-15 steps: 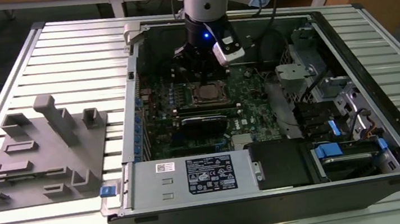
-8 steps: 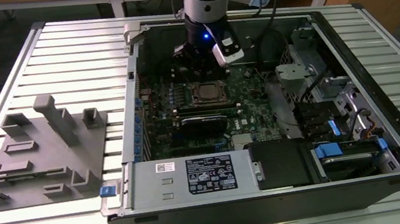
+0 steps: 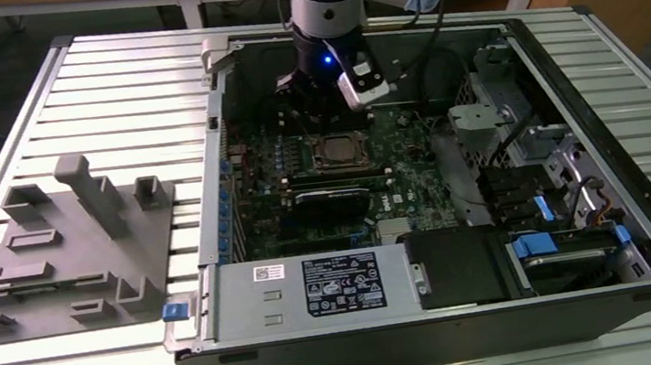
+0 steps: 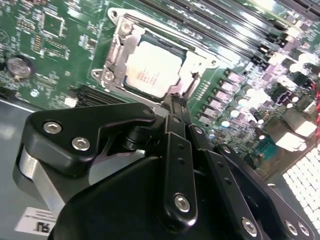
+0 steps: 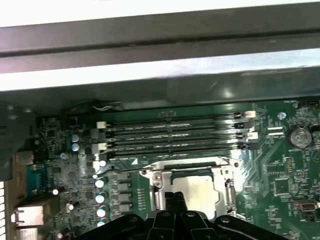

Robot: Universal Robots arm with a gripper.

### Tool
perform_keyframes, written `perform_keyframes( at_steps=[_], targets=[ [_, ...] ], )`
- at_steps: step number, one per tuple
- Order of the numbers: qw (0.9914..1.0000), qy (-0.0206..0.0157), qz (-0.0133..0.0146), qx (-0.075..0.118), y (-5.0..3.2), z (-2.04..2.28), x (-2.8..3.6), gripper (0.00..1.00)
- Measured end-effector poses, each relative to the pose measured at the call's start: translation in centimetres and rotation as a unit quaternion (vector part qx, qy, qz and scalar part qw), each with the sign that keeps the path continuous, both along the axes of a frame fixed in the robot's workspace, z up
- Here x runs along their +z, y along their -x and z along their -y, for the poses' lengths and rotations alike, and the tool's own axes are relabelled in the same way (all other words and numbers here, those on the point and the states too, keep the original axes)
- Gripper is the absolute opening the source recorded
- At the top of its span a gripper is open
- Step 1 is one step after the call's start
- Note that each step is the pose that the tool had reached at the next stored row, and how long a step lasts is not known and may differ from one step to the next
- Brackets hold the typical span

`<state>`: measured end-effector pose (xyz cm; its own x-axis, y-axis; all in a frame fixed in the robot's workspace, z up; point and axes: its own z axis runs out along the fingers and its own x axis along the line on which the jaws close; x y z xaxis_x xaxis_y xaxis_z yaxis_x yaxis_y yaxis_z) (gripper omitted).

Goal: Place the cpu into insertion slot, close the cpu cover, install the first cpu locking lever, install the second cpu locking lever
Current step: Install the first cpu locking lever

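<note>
Item: open computer case [image 3: 442,339] on a slatted table [image 3: 108,106], with a green motherboard [image 4: 60,45] inside.

- Gripper [image 4: 175,100]: we note it lowered into the case at the 12 o'clock end in the exterior view. Its black fingers [image 5: 169,199] are pressed together, the tips just beside the socket's edge. Nothing sits between them.
- Cpu [image 4: 152,67]: silver face up, seated in the insertion slot [image 3: 340,151].
- Cpu cover [image 4: 117,52]: the metal frame lies down around the chip, which shows through its window.
- Locking lever [image 5: 122,170]: a thin wire along one side of the socket. We cannot tell whether it is latched.
- Memory slots [image 5: 172,132]: long parallel rows just beyond the socket.
- Black card [image 3: 331,202]: at 6 o'clock from the socket in the exterior view.
- Power supply [image 3: 312,285]: at the case's 6 o'clock edge.
- Grey fixture tray [image 3: 70,258]: on the table at 9 o'clock, right beside the case.
</note>
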<state>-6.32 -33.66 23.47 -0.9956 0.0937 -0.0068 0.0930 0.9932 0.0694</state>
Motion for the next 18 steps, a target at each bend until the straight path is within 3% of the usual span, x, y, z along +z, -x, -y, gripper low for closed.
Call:
perform_keyframes(
  at_steps=[3, 18],
  targets=[
    [1.0, -0.0001, 0.001, 0.0, 0.48, 0.0, -0.01, 0.11],
    [1.0, 0.0, 0.001, 0.0, 0.51, 0.0, 0.18, 0.11]
  ],
)
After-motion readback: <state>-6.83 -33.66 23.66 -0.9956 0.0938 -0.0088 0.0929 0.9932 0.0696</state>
